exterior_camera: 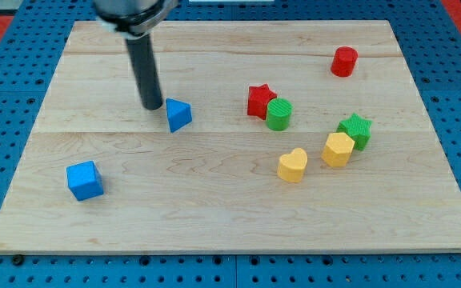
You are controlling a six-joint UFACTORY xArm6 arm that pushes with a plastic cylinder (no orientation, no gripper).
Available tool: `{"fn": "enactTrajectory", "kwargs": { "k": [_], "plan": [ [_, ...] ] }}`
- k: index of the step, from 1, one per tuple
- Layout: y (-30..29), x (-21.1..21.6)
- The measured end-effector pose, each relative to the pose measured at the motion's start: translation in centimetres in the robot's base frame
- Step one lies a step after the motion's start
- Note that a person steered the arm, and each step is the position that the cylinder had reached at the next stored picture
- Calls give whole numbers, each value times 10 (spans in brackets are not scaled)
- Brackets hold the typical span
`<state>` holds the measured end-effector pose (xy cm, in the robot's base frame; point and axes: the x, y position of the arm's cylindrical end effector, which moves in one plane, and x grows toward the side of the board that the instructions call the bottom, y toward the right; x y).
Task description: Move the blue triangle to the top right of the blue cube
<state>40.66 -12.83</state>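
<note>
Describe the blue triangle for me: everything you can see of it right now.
The blue triangle is a small solid wedge, plain blue and plastic-looking, lying flat on the wooden board left of centre. My tip stands just at its left, close or touching. The blue cube lies apart, toward the view's bottom left.

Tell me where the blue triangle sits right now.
The blue triangle lies left of the board's centre, just right of my tip, up and right of the blue cube.

Bright, even overhead light; soft short shadows under blocks; sharp focus; rod's upper end slightly blurred.
</note>
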Motion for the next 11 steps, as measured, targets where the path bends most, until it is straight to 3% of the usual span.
{"fn": "enactTrajectory", "kwargs": {
  "k": [1, 3, 4, 6, 7, 9, 11],
  "plan": [
    [28, 19],
    [-14, -45],
    [57, -57],
    [104, -11],
    [55, 0],
    [18, 78],
    [10, 20]
  ]
}}
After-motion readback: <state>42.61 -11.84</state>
